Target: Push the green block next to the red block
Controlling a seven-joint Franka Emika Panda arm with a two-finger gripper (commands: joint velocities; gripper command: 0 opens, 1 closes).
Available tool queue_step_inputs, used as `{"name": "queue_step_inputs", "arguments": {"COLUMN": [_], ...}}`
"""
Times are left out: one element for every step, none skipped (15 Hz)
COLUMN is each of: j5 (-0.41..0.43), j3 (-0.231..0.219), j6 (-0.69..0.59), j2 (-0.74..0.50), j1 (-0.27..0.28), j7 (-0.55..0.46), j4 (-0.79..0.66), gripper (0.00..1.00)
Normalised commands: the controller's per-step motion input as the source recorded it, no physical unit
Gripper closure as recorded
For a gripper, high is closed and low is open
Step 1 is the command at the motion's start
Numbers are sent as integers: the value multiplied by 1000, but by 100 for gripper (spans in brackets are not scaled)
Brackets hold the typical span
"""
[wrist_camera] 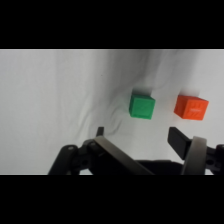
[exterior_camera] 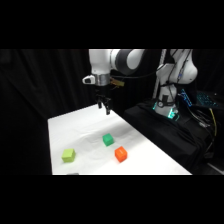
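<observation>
The green block [exterior_camera: 108, 140] sits mid-table, near the red block [exterior_camera: 120, 154] but apart. It looks light, rigid and easily slid (push a flat side). The gripper [exterior_camera: 104, 106] hovers near the far edge, fingers apart.

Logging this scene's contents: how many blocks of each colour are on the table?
Green block: 1
Red block: 1
Lime block: 1
Grey block: 1
Total: 4
</observation>
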Motion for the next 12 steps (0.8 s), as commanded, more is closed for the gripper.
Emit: {"name": "queue_step_inputs", "arguments": {"j5": [68,91,88,131,136,145,148,137,156,164,182,187], "j3": [-37,-30,-25,-12,-3,11,25,38,61,82,106,126], "j6": [306,334,387,391,403,412,384,353,324,299,294,288], "j2": [226,249,289,330,360,377,371,347,315,281,267,257], "j1": [-87,-89,-93,-100,-104,-110,-114,-117,-130,-142,-157,-166], "j7": [-172,-195,-194,-231,-230,-238,-234,-219,-237,-244,-257,-262], "j4": [41,46,48,59,65,68,78,84,81,78,76,80], "gripper": [0,0,0,0,0,0,0,0,0,0,0,0]}}
